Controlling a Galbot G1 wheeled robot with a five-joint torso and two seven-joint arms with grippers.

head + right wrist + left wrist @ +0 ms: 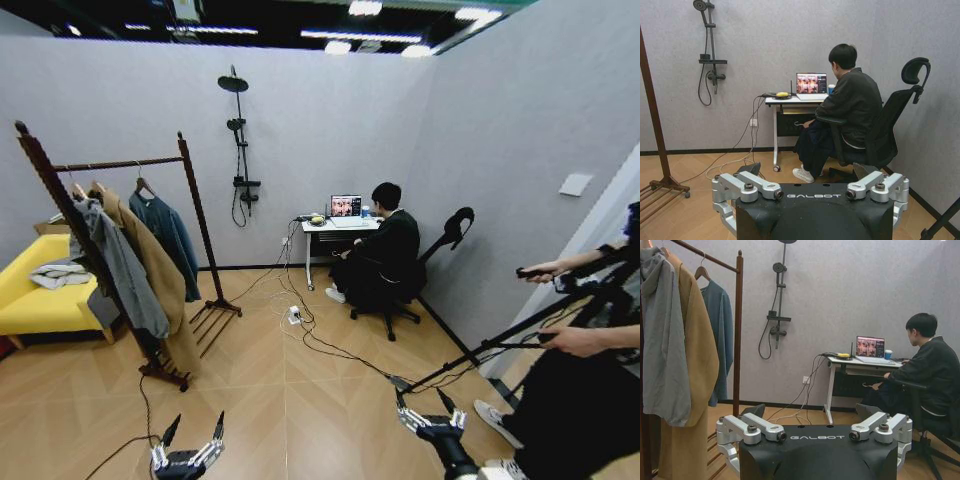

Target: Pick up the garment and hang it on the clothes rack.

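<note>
Jaws, both sets: spread wide and holding nothing, as I read them from the head view, where my left gripper (190, 436) and right gripper (428, 408) hang low over the bare wooden floor (300, 400), well apart from any clothing. Left gripper, wrist view (815, 432): fingers splayed to either side of the black housing, nothing between them. Right gripper, wrist view (810, 192): same condition, aimed toward the small white table (790, 101) with its laptop, where a seated person works and holds a hanger with a dark garment on their lap. Garment (168, 232): dark teal long-sleeved shirt on a wooden hanger, hooked over the rod at the far end of the clothes rack (128, 163); the left wrist view shows it (720, 335) hanging straight beside the far reddish-brown post (738, 330). Other stock on the same rod: tan coat (155, 275) in the middle, grey hooded jacket (120, 270) at the near end, both between me and the teal shirt. Yellow sofa (35, 290) behind the rack, with a pale bundle on the seat. Status, by my judgement: the shirt hangs on the rack and neither arm is engaged with it, so the hanging looks complete, or else the pick-up has not begun; I cannot tell which from this moment alone. If complete, nothing remains outstanding.
</note>
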